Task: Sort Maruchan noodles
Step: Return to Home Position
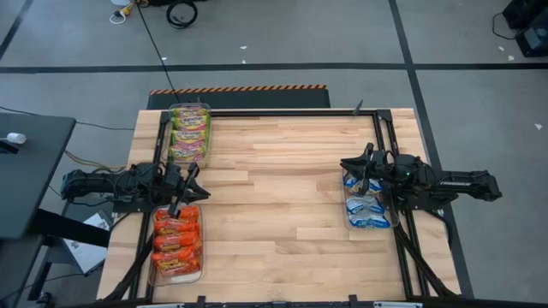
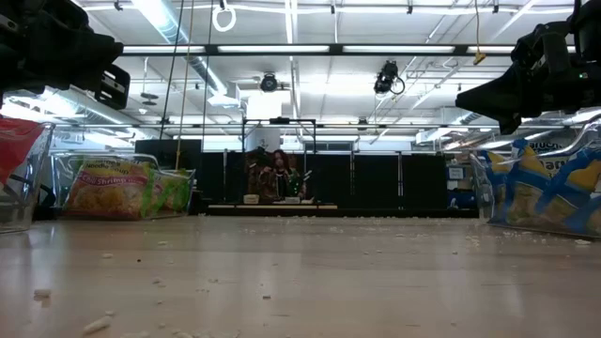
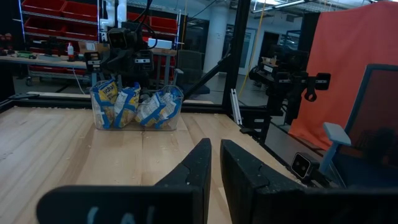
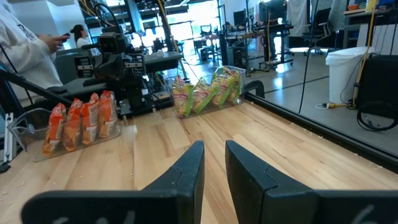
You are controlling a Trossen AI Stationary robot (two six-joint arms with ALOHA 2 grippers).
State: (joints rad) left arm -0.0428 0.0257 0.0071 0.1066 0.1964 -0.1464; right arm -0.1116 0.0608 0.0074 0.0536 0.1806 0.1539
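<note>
On the wooden surface (image 1: 282, 188) stand three clear bins. The green-pink packets (image 1: 189, 134) fill the far left bin, the orange-red packets (image 1: 176, 244) the near left one, the blue-white packets (image 1: 366, 205) the right one. The left hand (image 1: 190, 181) hovers above the orange-red bin's far end, the right hand (image 1: 353, 164) over the blue-white bin.

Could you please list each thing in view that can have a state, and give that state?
Green packets: standing in the bin at the table's far left.
Orange packets: packed in the near left bin.
Blue packets: in the right bin.
Left claw: nearly shut, empty, over the orange bin's edge.
Right claw: slightly apart, empty, over the blue bin.
</note>
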